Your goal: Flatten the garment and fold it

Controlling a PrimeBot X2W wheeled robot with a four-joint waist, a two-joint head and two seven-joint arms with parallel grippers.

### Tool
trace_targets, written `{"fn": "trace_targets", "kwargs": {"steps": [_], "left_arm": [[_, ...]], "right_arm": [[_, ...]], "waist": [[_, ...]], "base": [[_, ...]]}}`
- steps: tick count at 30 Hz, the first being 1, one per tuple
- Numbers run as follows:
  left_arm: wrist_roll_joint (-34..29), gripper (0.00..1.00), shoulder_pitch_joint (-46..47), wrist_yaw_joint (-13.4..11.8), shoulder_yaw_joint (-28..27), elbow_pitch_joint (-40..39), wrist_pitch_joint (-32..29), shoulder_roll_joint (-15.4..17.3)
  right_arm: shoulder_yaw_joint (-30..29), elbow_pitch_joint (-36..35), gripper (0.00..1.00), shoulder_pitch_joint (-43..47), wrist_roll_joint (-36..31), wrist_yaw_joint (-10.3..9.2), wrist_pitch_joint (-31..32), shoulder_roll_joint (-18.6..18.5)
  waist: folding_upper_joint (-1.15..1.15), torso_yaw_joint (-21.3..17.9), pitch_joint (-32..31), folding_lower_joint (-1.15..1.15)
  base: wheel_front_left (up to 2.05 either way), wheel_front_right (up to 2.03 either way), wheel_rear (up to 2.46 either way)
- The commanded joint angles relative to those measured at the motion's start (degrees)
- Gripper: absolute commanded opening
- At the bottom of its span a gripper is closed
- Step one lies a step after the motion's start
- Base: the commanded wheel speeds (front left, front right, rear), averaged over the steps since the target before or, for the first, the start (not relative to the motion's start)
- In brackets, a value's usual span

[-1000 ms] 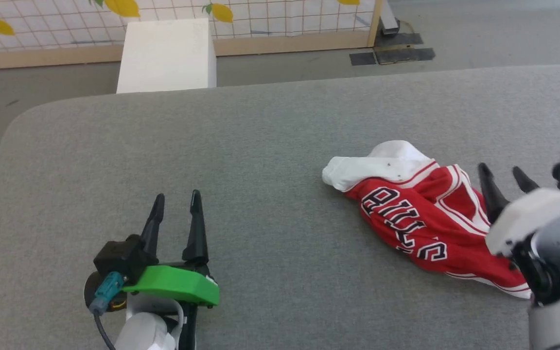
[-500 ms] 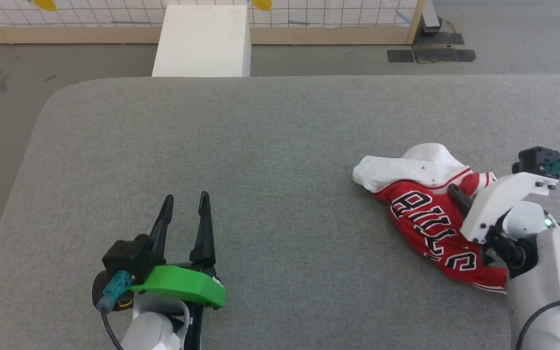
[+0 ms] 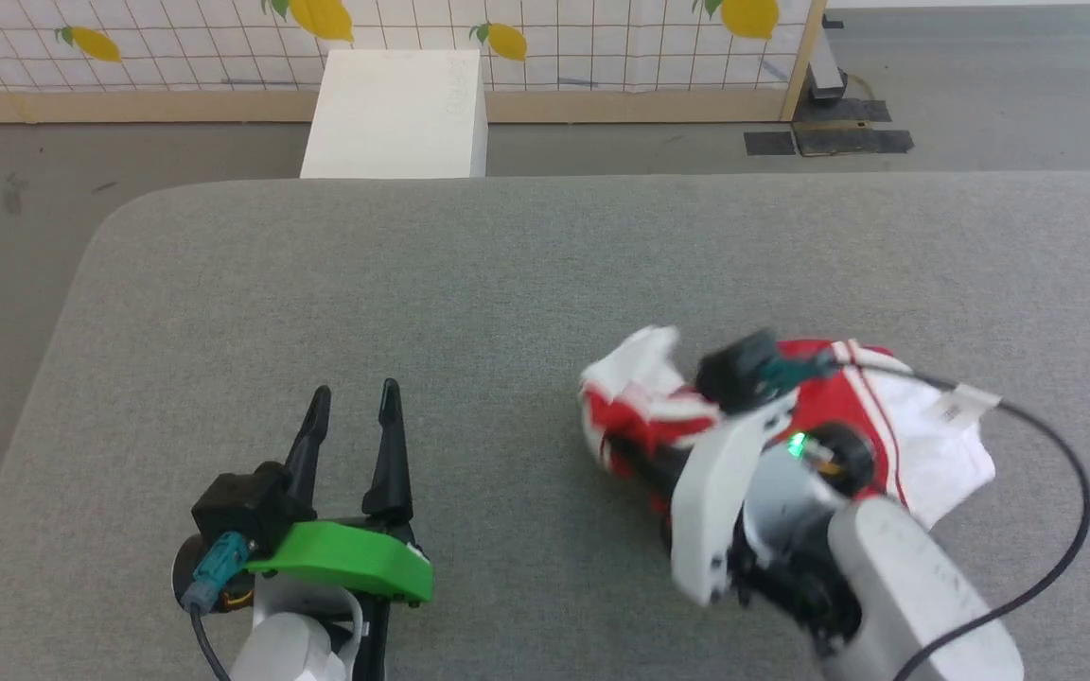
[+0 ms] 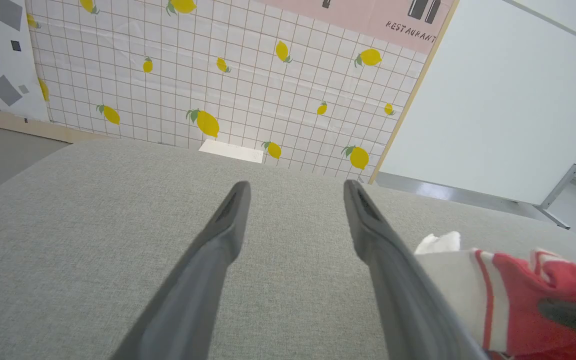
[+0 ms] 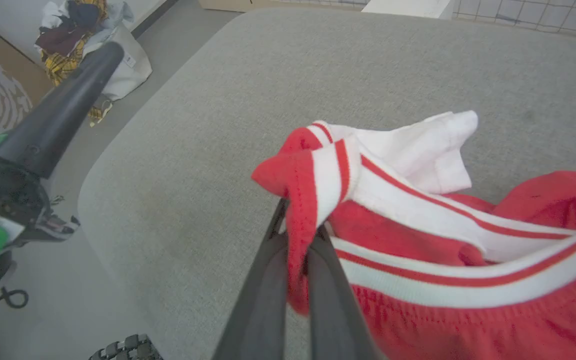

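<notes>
Right gripper (image 5: pixel 300 230): fingers pressed together on a fold of striped red-and-white trim at one end of the garment (image 5: pixel 418 210). Left gripper (image 3: pixel 353 390): fingers spread apart over bare cloth at the near left, tips pointing toward the far edge. Between the two grippers, a bare strip of the grey padded table (image 3: pixel 507 284); more open surface leftward out to the rounded far-left corner, and a wide bare band beyond the garment up to the straight far edge. Right forearm (image 3: pixel 895 586) slanting in from the near right, white wrist turned leftward and lying over the garment's middle. Garment bunched right of centre on the table, apart from the left gripper; long axis running roughly left to right in the head view, white inside showing at both ends, red between, pinched end pointing toward the left gripper. Past the far edge, grey floor (image 3: pixel 34 189), a white box (image 3: pixel 398 113) close to the table, then a lemon-printed grid wall (image 3: pixel 602 38).
</notes>
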State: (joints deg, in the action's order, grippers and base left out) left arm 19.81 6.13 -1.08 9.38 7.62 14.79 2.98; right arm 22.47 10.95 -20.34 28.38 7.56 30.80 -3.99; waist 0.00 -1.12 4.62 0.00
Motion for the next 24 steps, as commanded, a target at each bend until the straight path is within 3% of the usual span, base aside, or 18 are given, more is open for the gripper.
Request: {"fn": "trace_targets", "kwargs": {"steps": [1, 3, 4, 5, 6, 10, 16, 20, 24], "left_arm": [[0.01, 1.0, -0.16, 0.2, -0.18, -0.17, 0.2, -0.1], [0.05, 1.0, 0.13, 0.15, -0.18, -0.29, 0.2, -0.1], [0.09, 1.0, 0.21, 0.1, -0.17, -0.34, 0.2, -0.1], [0.13, 1.0, 0.23, 0.03, -0.16, -0.32, 0.2, -0.1], [0.16, 1.0, 0.27, 0.01, -0.15, -0.27, 0.2, -0.1], [0.25, 1.0, 0.33, -0.07, -0.17, -0.01, 0.2, -0.1], [-0.07, 1.0, 0.63, 0.25, 0.72, 2.12, 0.21, -0.1], [-1.23, 1.0, 3.33, 0.73, 3.35, 7.16, 0.08, -0.1], [-2.16, 1.0, 8.31, 1.28, 6.03, 13.16, -4.17, -0.09]], "right_arm": [[1.92, -1.82, 0.0, 2.28, 1.41, -0.08, 1.98, -1.55], [4.06, -3.57, 0.0, 4.74, 2.46, -0.08, 4.62, -3.06], [4.66, -4.1, 0.18, 5.87, 2.88, -0.08, 5.67, -3.64], [4.95, -4.66, 0.45, 7.15, 3.28, -0.08, 6.48, -4.23], [4.86, -5.11, 1.0, 8.01, 3.47, -0.08, 6.76, -4.63], [0.46, -7.67, 1.0, 11.45, 3.04, -0.08, 4.14, -4.72], [-10.7, -13.43, 1.0, 17.7, 1.1, -0.08, -2.4, -2.26], [-18.24, -16.88, 1.0, 21.03, -2.82, -0.08, -9.33, -0.63], [-22.47, -17.32, 1.0, 22.31, -7.5, -0.08, -16.32, 0.07]], "waist": [[0.0, 0.11, 0.35, 0.0], [0.0, 0.22, 0.74, 0.0], [0.0, 0.26, 0.88, 0.0], [0.0, 0.31, 1.01, 0.0], [0.0, 0.34, 1.09, 0.0], [0.0, 0.31, 1.17, 0.0], [0.0, -0.68, 0.95, 0.0], [0.0, -2.1, 1.28, 0.0], [0.0, -4.04, 1.87, 0.0]], "base": [[0.0, 0.0, 0.0], [0.0, 0.0, 0.0], [0.0, 0.0, 0.0], [0.0, 0.0, 0.0], [0.0, 0.0, 0.0], [0.0, 0.0, 0.0], [0.0, 0.0, 0.0], [0.0, 0.0, 0.0], [0.0, 0.0, 0.0]]}}
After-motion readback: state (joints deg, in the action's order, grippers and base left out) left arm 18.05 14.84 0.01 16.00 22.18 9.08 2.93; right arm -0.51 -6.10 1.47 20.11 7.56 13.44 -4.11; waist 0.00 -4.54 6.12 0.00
